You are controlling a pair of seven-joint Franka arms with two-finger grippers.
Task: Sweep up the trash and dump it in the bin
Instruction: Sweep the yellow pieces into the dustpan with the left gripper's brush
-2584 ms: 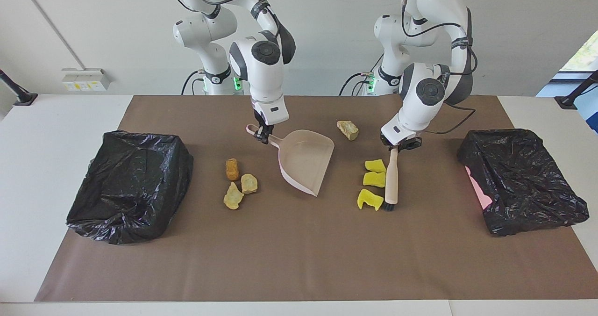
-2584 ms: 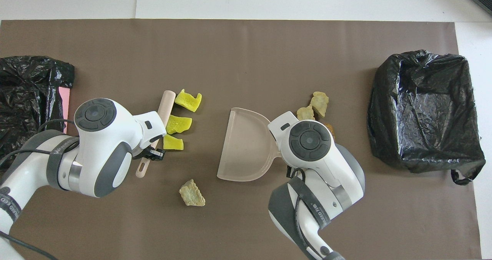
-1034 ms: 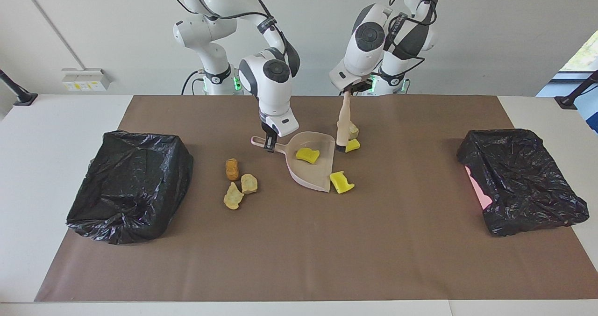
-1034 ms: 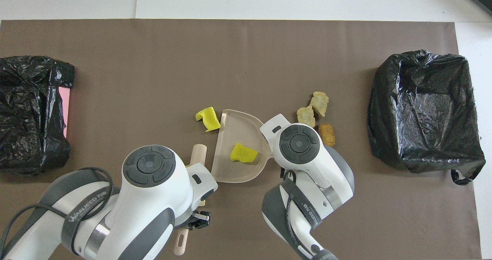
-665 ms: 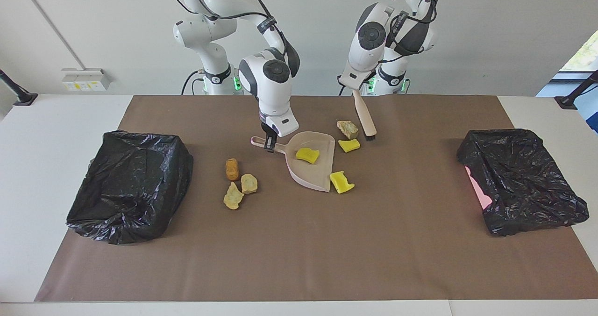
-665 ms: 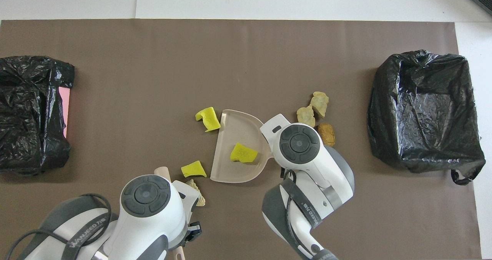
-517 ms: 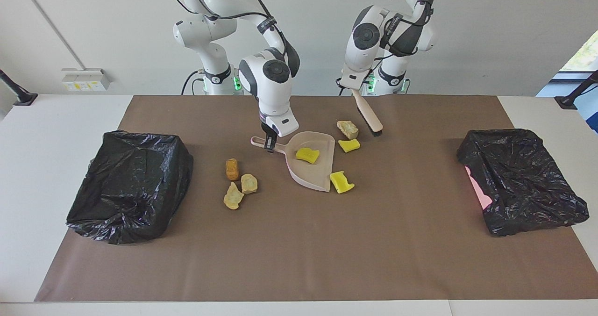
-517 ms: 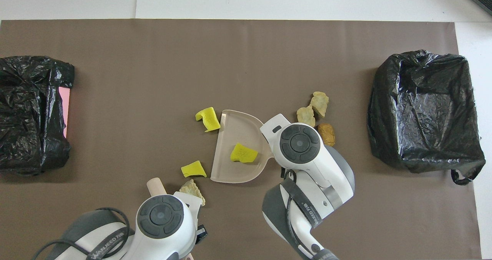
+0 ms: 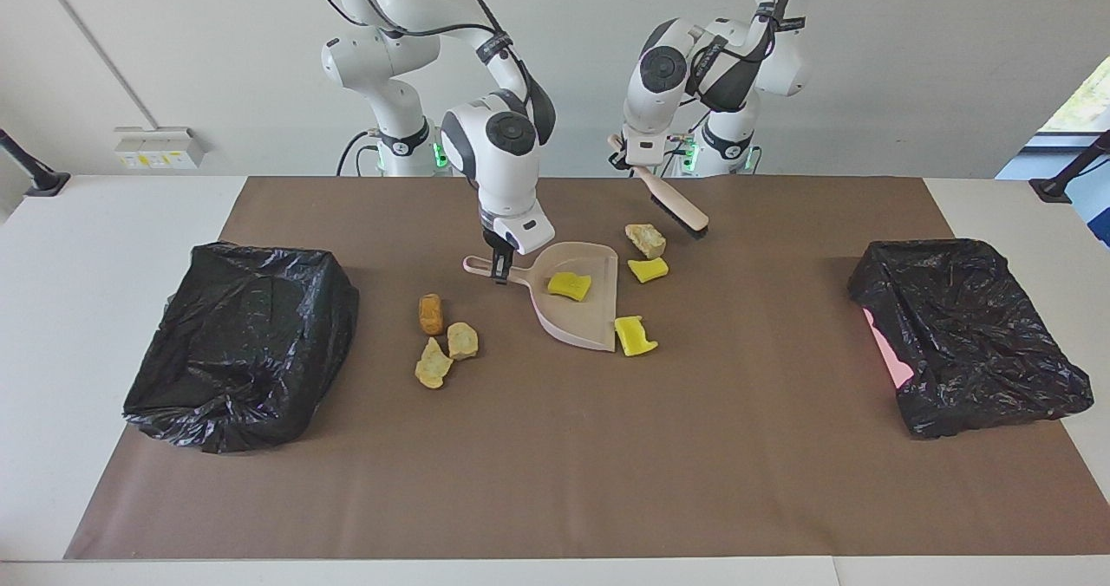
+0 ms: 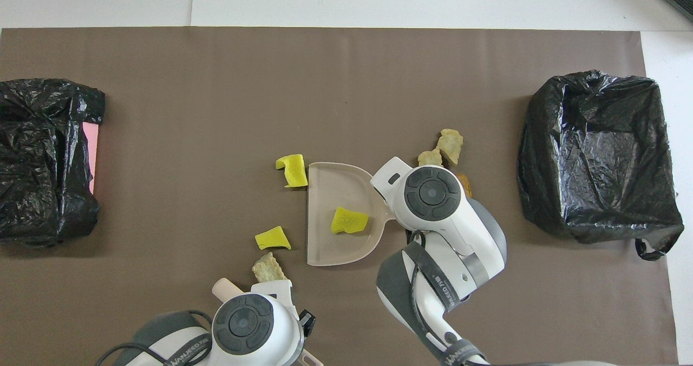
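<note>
Up went the brush [image 9: 672, 202], gripped tight by the left end effector [image 9: 630, 159]. Right end effector [image 9: 499, 267] pinches the dustpan [image 9: 579, 307] handle, steadying 1 yellow chunk [image 9: 569, 285] inside.

Left arm bent, wrist raised near robots' end of counter, left gripper [image 9: 626, 158] clamped on brush [image 9: 675, 206]. Right arm reaching down mid-counter, right gripper [image 9: 498, 267] low, clamped on dustpan [image 9: 579, 310] handle.

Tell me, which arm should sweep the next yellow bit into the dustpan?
Probably the left arm: its tool holds the brush, raised beside the yellow piece. The right tool is holding the dustpan.
</note>
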